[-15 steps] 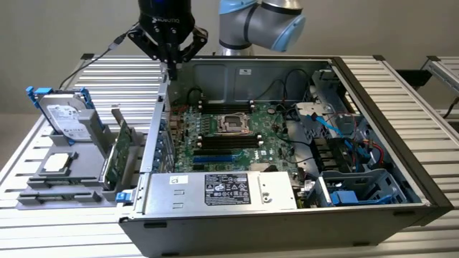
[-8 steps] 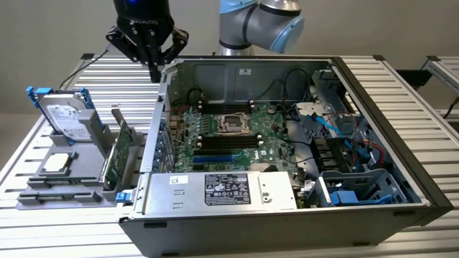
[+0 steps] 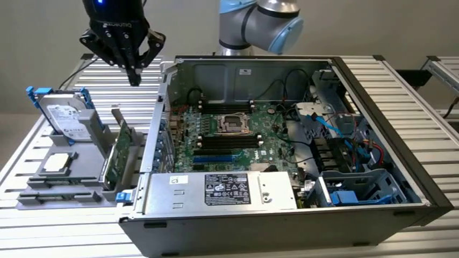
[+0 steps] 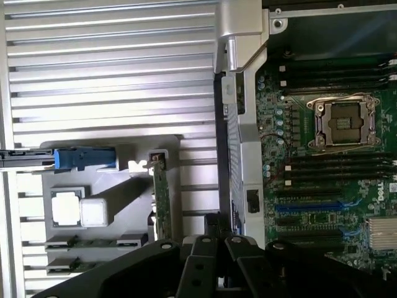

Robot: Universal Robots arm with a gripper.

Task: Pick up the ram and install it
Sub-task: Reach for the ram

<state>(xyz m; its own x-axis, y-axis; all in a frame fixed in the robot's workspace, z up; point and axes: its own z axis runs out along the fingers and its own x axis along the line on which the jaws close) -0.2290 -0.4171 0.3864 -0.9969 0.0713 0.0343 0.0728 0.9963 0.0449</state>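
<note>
My gripper [image 3: 134, 79] hangs shut and empty high above the slatted table, between the grey parts holder [image 3: 79, 161] and the open computer case [image 3: 287, 226]. In the wrist view its black fingers [image 4: 214, 225] are pressed together. The ram [image 4: 93, 241] appears as thin green sticks standing on edge in the holder's front slots, well away from the gripper. Black memory slots [image 3: 229, 141] lie beside the CPU socket [image 3: 233, 122] on the green motherboard [image 4: 304, 217].
The holder also carries a silver hard drive with blue rails [image 3: 64, 115], a square processor chip [image 3: 59, 163] and an upright green expansion card [image 3: 120, 153]. Inside the case are a power supply [image 3: 222, 191], blue cables [image 3: 330, 129] and a drive cage [image 3: 358, 188].
</note>
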